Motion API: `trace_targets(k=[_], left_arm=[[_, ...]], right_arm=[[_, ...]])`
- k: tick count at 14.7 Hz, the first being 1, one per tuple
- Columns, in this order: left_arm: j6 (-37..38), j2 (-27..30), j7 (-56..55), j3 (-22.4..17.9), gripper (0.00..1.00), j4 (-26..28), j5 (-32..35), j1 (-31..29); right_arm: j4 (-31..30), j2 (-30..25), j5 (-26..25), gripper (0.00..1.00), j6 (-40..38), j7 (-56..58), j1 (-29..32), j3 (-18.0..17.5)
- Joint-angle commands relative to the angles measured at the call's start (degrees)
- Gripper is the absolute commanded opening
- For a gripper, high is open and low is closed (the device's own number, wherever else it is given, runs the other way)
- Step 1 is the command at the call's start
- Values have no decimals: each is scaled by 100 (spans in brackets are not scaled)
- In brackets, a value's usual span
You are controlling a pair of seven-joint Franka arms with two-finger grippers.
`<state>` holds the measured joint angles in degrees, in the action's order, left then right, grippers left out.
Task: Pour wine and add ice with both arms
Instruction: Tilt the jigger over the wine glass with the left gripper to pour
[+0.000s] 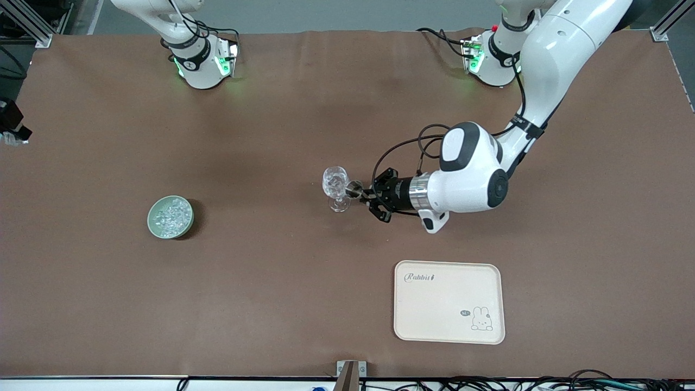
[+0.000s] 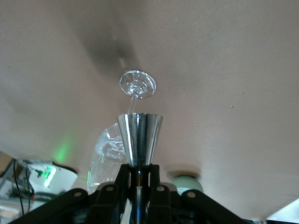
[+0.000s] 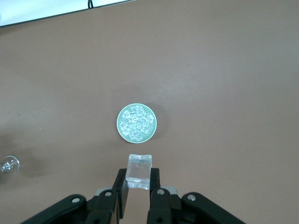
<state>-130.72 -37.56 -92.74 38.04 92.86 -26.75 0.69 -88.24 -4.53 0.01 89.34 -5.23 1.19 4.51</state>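
The left pincer [image 1: 365, 196] is turned on its side low over the middle of the desk [image 1: 271, 304], clamped on a small metal cup [image 1: 354, 189] whose mouth points at the bowl of the wine glass [image 1: 335, 184]. In the front view cup and glass look just beside each other, the cup level with the glass's bowl; whether they touch I cannot tell. The cup's long axis runs along the desk toward the right arm's end, so it looks tipped for pouring.

The right pincer [image 3: 138, 186] just shows at the left edge of the front view. Its wrist view shows it high over the desk, closed on one clear ice cube [image 3: 139, 171]. The rest of the ice [image 1: 170, 216] sits in the green bowl [image 1: 154, 228] toward the right arm's end of the desk, well apart from the glass.

My judgement: the cube must travel from above the bowl's area to the glass, once the cup clears the rim. A cream tray [image 1: 449, 302] lies near the front edge.
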Motion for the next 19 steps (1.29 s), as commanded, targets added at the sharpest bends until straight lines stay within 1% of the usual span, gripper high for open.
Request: trace_targets(k=[1, 3, 4, 7, 13, 16, 19], left_arm=[[-24, 38, -191, 221, 0, -84, 564, -8], [3, 142, -174, 239, 0, -49, 627, 1], [11, 239, -183, 239, 0, -14, 897, 10], [29, 249, -480, 318, 0, -40, 1653, 10], [29, 196, -1588, 670, 0, -76, 3148, 10], [29, 126, -1922, 679, 0, -84, 3562, 133], [29, 126, -2002, 714, 0, -84, 3826, 194]], right_arm=[[-106, -101, 61, 1, 31, 48, 13, -3], [-106, -101, 70, 1, 31, 48, 13, -3], [-106, -101, 70, 1, 31, 48, 21, -3], [-106, -101, 70, 1, 31, 48, 21, -3], [-106, -101, 70, 1, 31, 48, 21, -3], [-106, -101, 70, 1, 31, 48, 21, -3], [-106, -101, 70, 1, 31, 48, 21, -3]])
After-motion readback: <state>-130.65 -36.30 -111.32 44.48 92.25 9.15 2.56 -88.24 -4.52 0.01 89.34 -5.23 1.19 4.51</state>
